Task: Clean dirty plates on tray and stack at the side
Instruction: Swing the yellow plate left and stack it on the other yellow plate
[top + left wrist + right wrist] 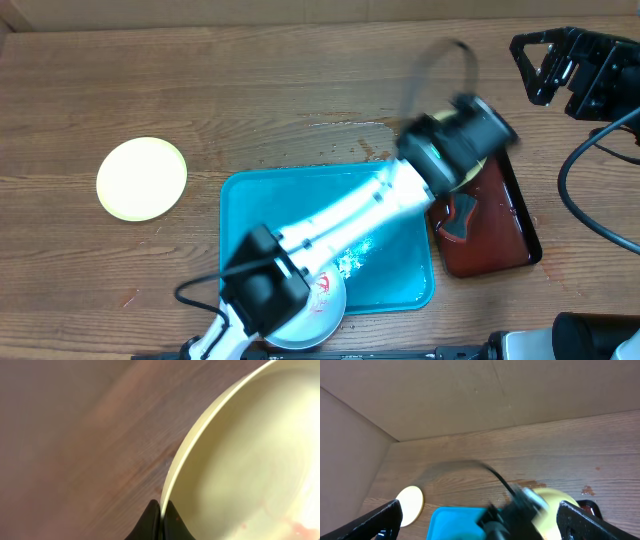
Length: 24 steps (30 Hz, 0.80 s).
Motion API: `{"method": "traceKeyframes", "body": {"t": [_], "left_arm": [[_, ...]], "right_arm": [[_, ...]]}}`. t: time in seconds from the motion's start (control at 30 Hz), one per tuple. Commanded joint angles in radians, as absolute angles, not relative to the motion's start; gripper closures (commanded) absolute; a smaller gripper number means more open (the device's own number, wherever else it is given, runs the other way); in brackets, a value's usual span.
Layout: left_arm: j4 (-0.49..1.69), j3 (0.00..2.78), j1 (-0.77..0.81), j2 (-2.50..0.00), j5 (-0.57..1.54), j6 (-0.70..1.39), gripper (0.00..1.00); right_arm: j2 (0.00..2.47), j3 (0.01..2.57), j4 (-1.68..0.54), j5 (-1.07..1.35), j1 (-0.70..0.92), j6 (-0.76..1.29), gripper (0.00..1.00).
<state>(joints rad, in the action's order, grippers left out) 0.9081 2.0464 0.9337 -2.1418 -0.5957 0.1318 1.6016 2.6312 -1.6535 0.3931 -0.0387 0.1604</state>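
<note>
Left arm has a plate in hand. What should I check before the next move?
1. Left claw shut on held plate rim: ok.
2. Held plate clean: not ok, red smear shows.
3. Right claw open and away from the work: ok.
4. Side plate flat on the table, apart from the tray: ok.
5. Tray emptied: not ok, a smeared plate lies at its near edge.
6. Held plate's height above the brown tray: cannot tell, view blurred.
</note>
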Motion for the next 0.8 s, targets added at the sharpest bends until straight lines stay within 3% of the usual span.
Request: {"method": "traceKeyframes", "body": {"t": [0.0, 0.23, 0.4, 0.77], "left_arm": [[0.953, 2.172, 0.801, -2.145, -0.205, 0.328, 0.95], [1.118, 2.286, 0.527, -2.144, 0.080, 0.579, 0.95], [1.227, 2.226, 0.310, -2.145, 0.247, 0.606, 0.95], [1.226, 2.038, 0.088, -2.097, 0.250, 0.611, 0.95]], "right_arm": [[1.590, 2.651, -1.655, 0.398, -0.041, 0.155, 0.00], [1.604, 2.651, -1.679, 0.397, -0.041, 0.155, 0.00], [1.618, 2.650, -1.694, 0.394, -0.041, 0.155, 0.00], [1.641, 2.622, -1.694, 0.395, -0.041, 0.155, 0.00]]}}
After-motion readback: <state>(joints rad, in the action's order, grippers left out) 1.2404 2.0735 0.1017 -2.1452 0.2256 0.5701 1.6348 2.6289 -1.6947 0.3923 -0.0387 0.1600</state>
